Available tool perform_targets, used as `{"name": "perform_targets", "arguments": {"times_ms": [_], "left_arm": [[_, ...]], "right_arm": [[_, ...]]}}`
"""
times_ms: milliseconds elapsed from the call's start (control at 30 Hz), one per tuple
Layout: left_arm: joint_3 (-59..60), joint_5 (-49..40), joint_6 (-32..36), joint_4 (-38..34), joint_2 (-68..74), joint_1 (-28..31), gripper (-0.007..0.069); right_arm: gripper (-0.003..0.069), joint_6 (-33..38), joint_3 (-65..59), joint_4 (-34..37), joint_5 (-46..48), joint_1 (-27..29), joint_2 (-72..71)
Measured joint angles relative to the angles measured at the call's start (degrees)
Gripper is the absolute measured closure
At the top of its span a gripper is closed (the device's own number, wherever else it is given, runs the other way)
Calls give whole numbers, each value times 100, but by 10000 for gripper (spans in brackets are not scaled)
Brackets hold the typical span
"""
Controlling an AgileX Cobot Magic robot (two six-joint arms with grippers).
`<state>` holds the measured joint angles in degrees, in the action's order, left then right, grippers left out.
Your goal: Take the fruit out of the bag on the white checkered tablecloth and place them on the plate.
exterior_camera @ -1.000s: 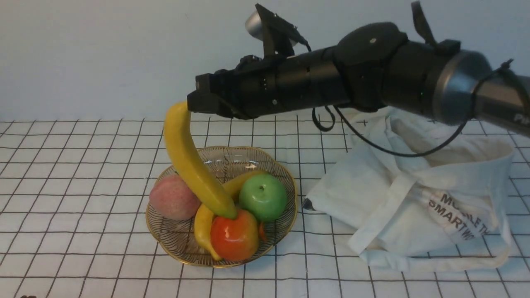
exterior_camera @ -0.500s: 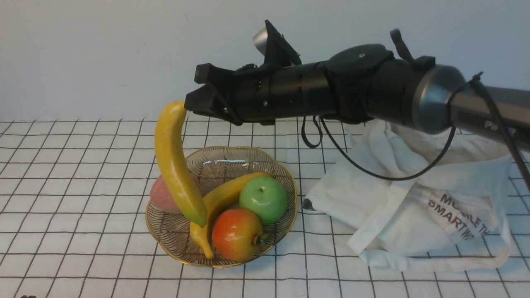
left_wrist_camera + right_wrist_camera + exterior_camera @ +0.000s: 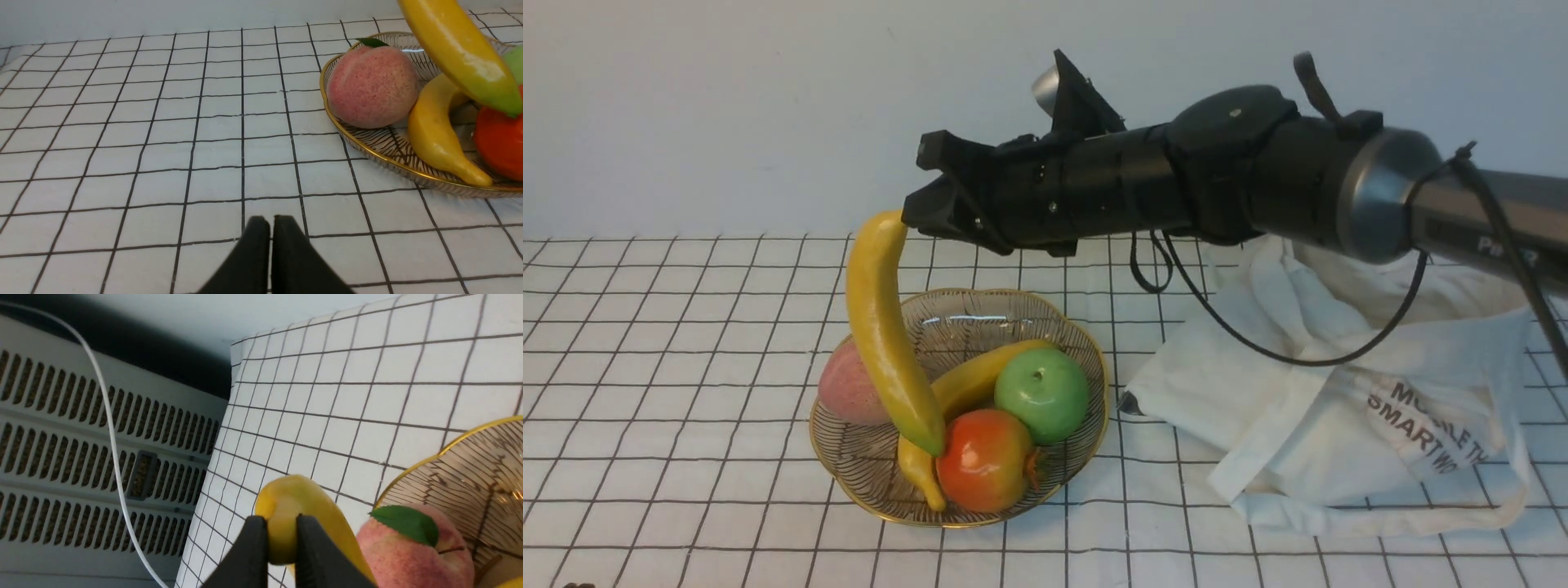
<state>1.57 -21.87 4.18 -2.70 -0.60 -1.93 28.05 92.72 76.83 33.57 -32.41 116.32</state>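
Grasping long banana (image 3: 886,343), right claw (image 3: 282,541) partly hides its stem end.

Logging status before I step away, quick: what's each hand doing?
Left hand: closed or nearly so, nothing held.
Right hand: closed on the long banana.

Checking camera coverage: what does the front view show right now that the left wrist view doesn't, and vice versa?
Front only: the tote, the right gripper gripping the upper end of the long banana, and the green apple's stem.

Left wrist only: the left gripper's fingertips and the peach's leaf.

Both: the long banana, the shorter banana, peach, part or all of the red fruit, green apple and gold-rimmed plate, plus the checkered tablecloth.
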Motion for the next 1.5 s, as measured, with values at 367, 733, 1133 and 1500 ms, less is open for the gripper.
{"name": "perform_targets", "arguments": {"times_ms": [367, 733, 1133, 1500], "left_arm": [[0, 0, 0, 0, 0, 0, 632], [0, 0, 0, 0, 0, 0, 632], [0, 0, 0, 0, 0, 0, 632], [0, 0, 0, 0, 0, 0, 632]], "right_arm": [[498, -448, 0, -38, -42, 54, 443], [180, -130, 0, -117, 81, 123, 423], [186, 396, 0, -2127, 394, 520, -699], [628, -2805, 0, -7542, 1648, 532, -3143]]}}
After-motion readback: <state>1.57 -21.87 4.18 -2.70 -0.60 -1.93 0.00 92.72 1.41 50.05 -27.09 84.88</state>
